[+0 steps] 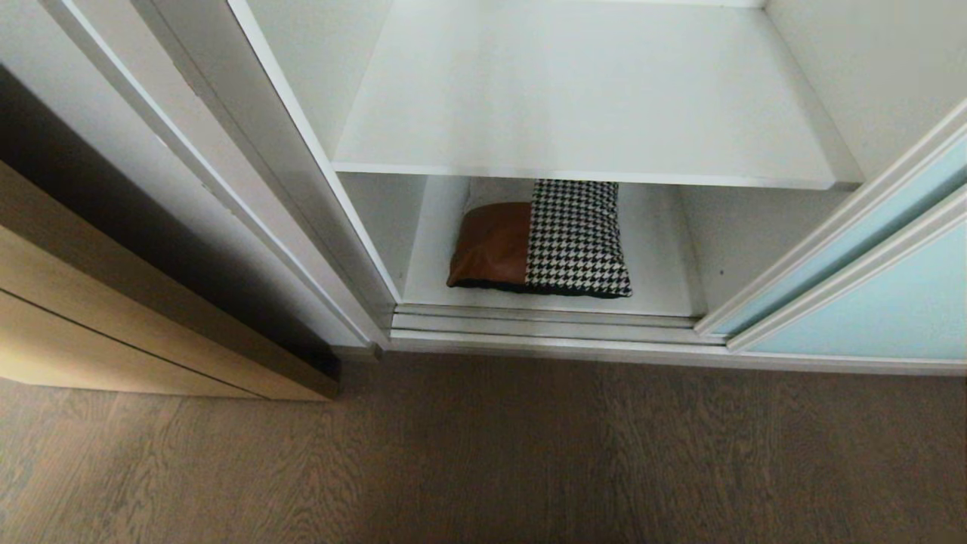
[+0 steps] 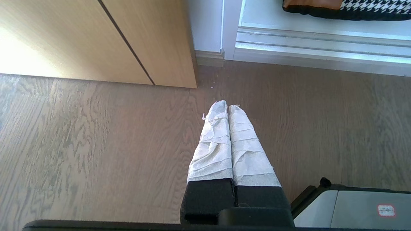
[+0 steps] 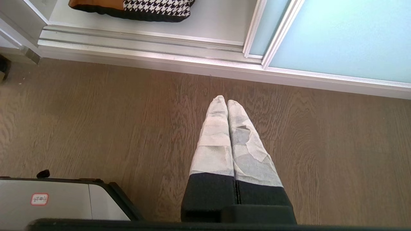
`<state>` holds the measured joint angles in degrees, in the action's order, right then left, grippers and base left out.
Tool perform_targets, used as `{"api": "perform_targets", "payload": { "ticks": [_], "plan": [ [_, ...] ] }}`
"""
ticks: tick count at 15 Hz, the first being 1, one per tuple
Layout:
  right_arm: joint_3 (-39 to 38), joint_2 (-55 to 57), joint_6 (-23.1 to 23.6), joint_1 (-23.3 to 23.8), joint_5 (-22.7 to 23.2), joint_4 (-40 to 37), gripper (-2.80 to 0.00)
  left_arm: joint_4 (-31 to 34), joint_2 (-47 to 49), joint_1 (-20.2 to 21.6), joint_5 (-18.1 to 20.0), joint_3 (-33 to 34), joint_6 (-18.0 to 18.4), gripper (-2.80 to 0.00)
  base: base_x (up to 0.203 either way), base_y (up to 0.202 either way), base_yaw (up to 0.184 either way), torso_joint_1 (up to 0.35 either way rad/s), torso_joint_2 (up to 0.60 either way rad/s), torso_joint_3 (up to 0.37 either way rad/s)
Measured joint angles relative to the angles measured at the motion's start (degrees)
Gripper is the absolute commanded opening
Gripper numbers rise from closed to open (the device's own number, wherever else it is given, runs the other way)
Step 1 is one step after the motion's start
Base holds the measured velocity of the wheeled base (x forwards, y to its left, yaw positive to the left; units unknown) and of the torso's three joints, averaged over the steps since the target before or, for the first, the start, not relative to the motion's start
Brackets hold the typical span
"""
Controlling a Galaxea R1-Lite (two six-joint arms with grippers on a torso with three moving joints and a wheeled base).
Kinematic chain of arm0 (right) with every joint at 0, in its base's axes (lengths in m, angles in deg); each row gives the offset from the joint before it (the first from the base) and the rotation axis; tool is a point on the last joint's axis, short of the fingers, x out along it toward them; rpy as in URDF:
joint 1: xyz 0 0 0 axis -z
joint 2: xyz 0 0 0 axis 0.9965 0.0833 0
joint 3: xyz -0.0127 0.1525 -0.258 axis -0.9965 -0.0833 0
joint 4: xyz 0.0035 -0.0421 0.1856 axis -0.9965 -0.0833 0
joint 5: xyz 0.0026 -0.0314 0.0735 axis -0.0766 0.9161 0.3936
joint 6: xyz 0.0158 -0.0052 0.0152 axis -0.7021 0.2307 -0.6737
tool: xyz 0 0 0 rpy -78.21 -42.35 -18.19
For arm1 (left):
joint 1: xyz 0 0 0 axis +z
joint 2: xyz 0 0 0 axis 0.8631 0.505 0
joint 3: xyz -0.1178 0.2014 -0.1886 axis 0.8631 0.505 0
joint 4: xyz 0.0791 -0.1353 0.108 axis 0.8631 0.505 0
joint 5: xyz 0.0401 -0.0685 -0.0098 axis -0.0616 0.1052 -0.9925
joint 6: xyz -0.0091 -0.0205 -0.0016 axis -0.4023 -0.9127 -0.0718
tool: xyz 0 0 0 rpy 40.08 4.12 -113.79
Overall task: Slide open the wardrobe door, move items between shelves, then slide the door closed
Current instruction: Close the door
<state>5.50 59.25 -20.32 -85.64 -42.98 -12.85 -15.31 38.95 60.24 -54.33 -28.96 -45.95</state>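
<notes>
The sliding wardrobe door [image 1: 884, 295], frosted aqua glass in a silver-white frame, stands slid to the right, leaving the compartment open. The folded bundle [image 1: 544, 240] of rust-brown, houndstooth and black fabric lies on the bottom shelf [image 1: 657, 279]; its edge also shows in the wrist views [image 2: 343, 8] [image 3: 135, 8]. The shelf above [image 1: 589, 106] is bare. My left gripper [image 2: 227, 105] and right gripper [image 3: 226, 99] hang over the wooden floor, both shut and holding nothing, well short of the wardrobe. Neither arm appears in the head view.
A tan wooden door [image 1: 113, 317] stands at the left of the wardrobe. The silver floor track [image 1: 544, 325] runs along the wardrobe's front. Corners of my base [image 2: 353, 205] [image 3: 57, 199] show beside each gripper. Wood floor [image 1: 529, 453] stretches in front.
</notes>
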Motion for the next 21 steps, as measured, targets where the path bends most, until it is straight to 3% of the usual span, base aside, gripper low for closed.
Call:
{"api": "perform_targets", "payload": {
  "ticks": [21],
  "plan": [
    [0.2, 0.0, 0.3, 0.0, -0.3, -0.5, -2.80, 0.0, 0.0, 0.0, 0.0, 0.0, 0.0, -2.80, 0.000, 0.000, 0.000, 0.000, 0.00, 0.000]
  ]
}}
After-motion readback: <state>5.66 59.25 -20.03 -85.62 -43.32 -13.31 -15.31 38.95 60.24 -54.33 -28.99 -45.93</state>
